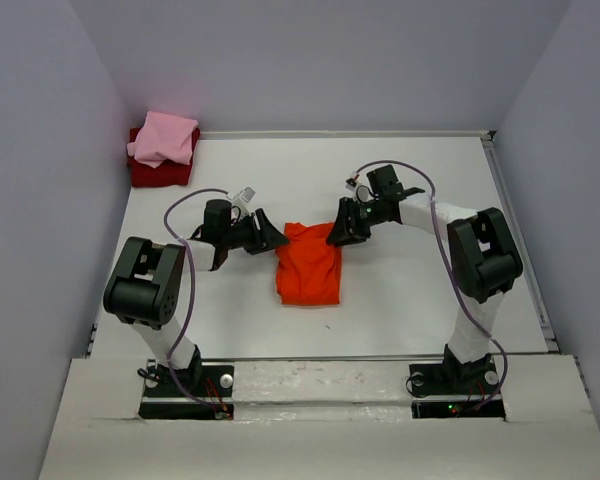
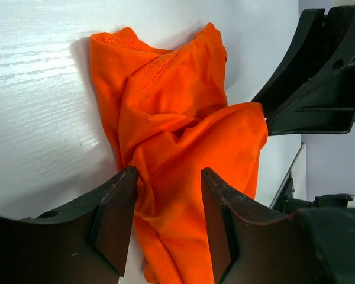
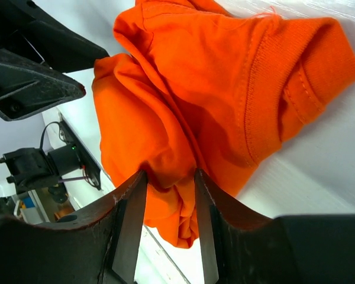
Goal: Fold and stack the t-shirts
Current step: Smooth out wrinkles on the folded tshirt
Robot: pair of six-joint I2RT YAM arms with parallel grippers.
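1. Top external view: the orange t-shirt (image 1: 308,265) lies rumpled and partly folded in the middle of the table (image 1: 430,300). It is well apart from the pink t-shirt (image 1: 165,138), which sits on the dark red t-shirt (image 1: 160,172) in the table's far left corner.
2. The left gripper (image 2: 167,177) is at the shirt's far left side. Its jaws stand apart astride a ridge of cloth, and one of its fingers (image 2: 115,219) touches the fabric, but no firm pinch shows. It should close fully before any lift.
3. The right gripper (image 3: 170,177) is at the far right side. Its jaws are drawn in on a bunched fold that presses against both of them, but it is still closing on the shirt.
4. The step in hand is probably to take both far corners and bring that end over toward the near edge of the table.
5. The cloth is layered here, so each grip should catch every layer, not just the top ridge.
6. Both arms should rise together at an even height, with the fabric lightly taut between them, so the fold line runs straight.
7. The likely risk is a shallow left grip. The soft cloth could slip out there and skew the fold.
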